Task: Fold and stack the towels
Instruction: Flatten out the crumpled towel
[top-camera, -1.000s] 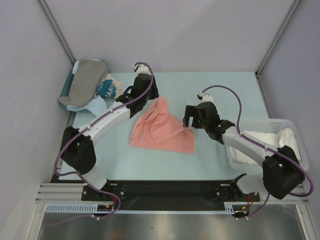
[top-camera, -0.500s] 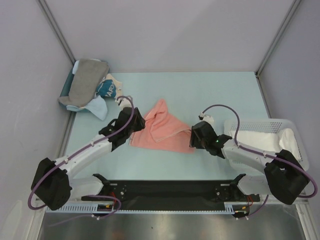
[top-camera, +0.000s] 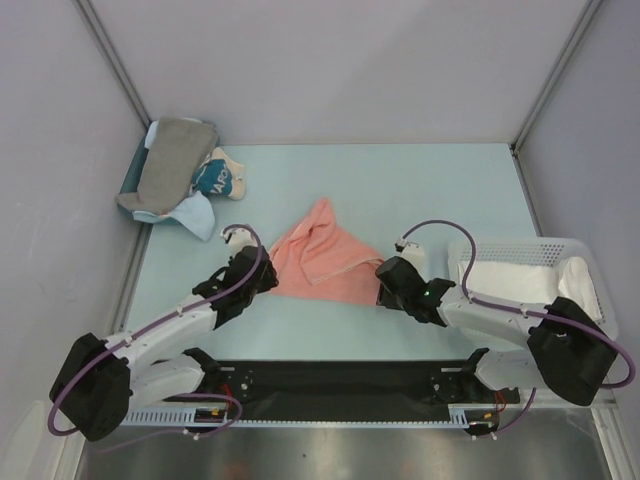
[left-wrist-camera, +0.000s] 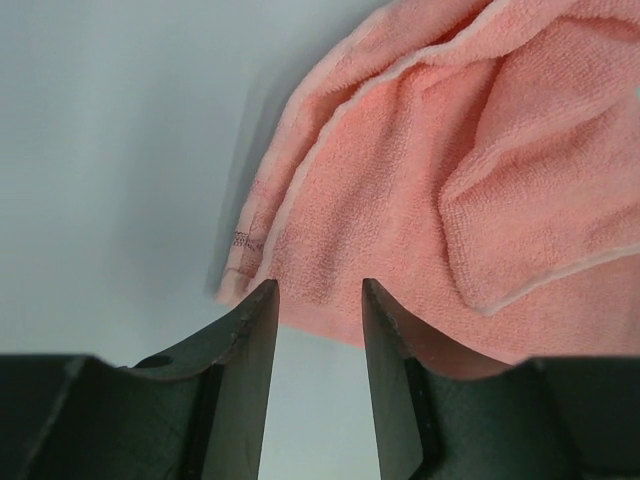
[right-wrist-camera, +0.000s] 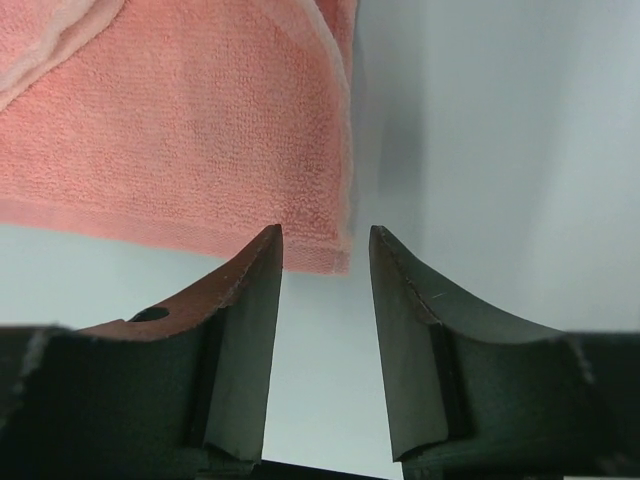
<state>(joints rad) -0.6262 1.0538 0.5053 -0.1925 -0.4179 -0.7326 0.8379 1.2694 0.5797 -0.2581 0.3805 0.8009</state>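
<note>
Left end effector (left-wrist-camera: 318, 290) half open, tips at salmon-pink towel (left-wrist-camera: 450, 170) corner, ungripped; right end effector (right-wrist-camera: 325, 235) likewise.

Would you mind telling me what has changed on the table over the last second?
Both arms pulled back toward their bases. The left claw went from the salmon towel's far edge to its near left corner; the right claw came down to its near right corner. Both claws are open. The towel, the grey towel and the basket stayed put.
</note>
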